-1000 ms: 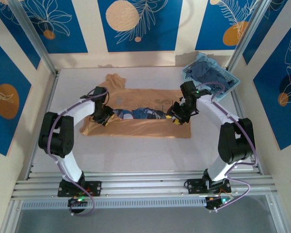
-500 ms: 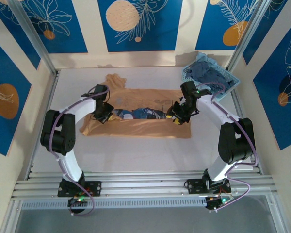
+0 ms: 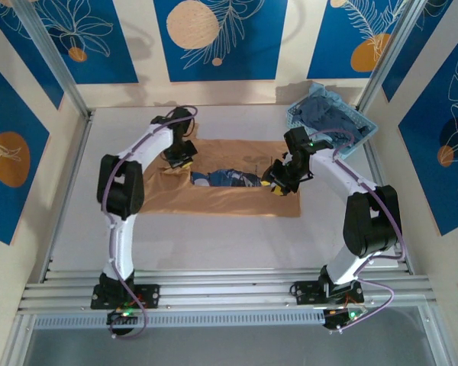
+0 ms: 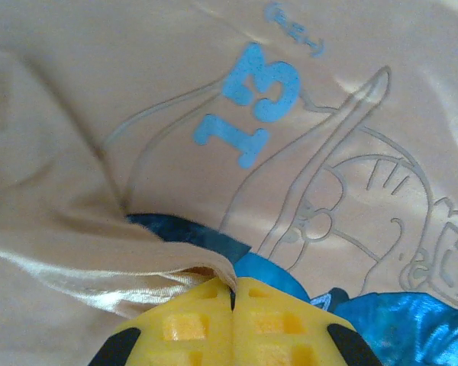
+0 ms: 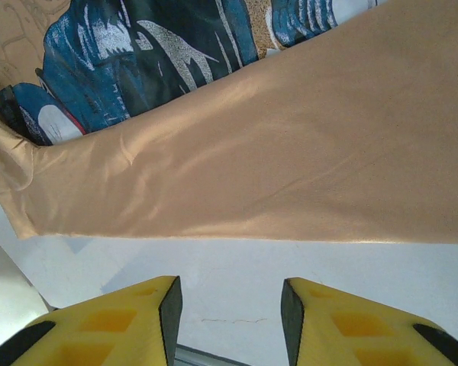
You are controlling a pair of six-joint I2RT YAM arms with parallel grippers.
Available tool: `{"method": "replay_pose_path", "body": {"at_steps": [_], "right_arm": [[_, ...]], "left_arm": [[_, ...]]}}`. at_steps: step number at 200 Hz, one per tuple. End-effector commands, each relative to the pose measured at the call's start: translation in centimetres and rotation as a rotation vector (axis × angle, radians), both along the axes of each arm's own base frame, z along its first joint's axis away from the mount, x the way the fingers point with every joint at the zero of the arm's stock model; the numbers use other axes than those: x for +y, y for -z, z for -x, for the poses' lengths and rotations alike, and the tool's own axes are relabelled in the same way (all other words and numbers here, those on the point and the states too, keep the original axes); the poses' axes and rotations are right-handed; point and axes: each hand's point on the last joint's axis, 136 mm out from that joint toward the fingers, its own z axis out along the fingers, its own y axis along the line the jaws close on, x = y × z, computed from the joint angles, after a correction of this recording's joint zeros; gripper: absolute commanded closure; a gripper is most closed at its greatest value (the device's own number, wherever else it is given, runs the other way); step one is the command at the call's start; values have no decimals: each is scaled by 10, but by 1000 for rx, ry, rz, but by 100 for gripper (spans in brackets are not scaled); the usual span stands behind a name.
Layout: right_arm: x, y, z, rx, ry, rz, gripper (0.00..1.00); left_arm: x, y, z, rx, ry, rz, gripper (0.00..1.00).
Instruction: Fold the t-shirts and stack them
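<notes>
The arms [image 3: 117, 248] are white with black joints, purple cables and yellow recessed claw fingers [image 5: 122, 320].

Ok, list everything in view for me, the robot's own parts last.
tan-orange t-shirt: one, tan-orange with a blue print, spread mid-table, near edge folded over
slate-blue t-shirt: one, slate-blue, bunched in the basket
basket: one, light blue lattice, far right corner of the table
table: one, white, under it all
wall panels: several, blue with pale leaves and orange circles, around the table
left arm, right arm: two, white with black joints, based at the near edge
left gripper: one, yellow jaws shut on a fold of the tan-orange t-shirt
right gripper: one, yellow jaws open, over the right part of the tan-orange t-shirt
</notes>
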Motion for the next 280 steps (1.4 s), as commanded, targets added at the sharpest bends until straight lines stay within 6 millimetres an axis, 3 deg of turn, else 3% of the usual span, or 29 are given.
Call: {"method": "replay_pose_path", "body": {"at_steps": [1, 57, 96, 120, 152, 189, 223, 251, 280], "right_arm": [[2, 4, 6, 37, -7, -27, 58], [2, 6, 8, 45, -7, -33, 58], [4, 7, 7, 49, -14, -35, 58], [6, 7, 7, 51, -19, -34, 58], [5, 8, 9, 54, -20, -30, 58], [9, 9, 8, 56, -19, -39, 58], [11, 8, 7, 55, -28, -39, 58], [11, 8, 8, 58, -29, -38, 58], [10, 9, 10, 61, -31, -33, 58]], "left_arm": [[-4, 6, 19, 97, 206, -104, 100], [-19, 12, 12, 55, 449, -198, 99], [-41, -8, -3, -85, 643, -243, 82], [-30, -26, -9, -130, 581, -304, 52], [-3, -59, 3, -164, 336, -244, 42], [48, -23, 35, -45, -76, 67, 44], [83, -14, 23, -69, -168, 117, 50], [94, 2, 14, -32, -216, 143, 49], [89, 17, 8, -20, -286, 219, 42]]}}
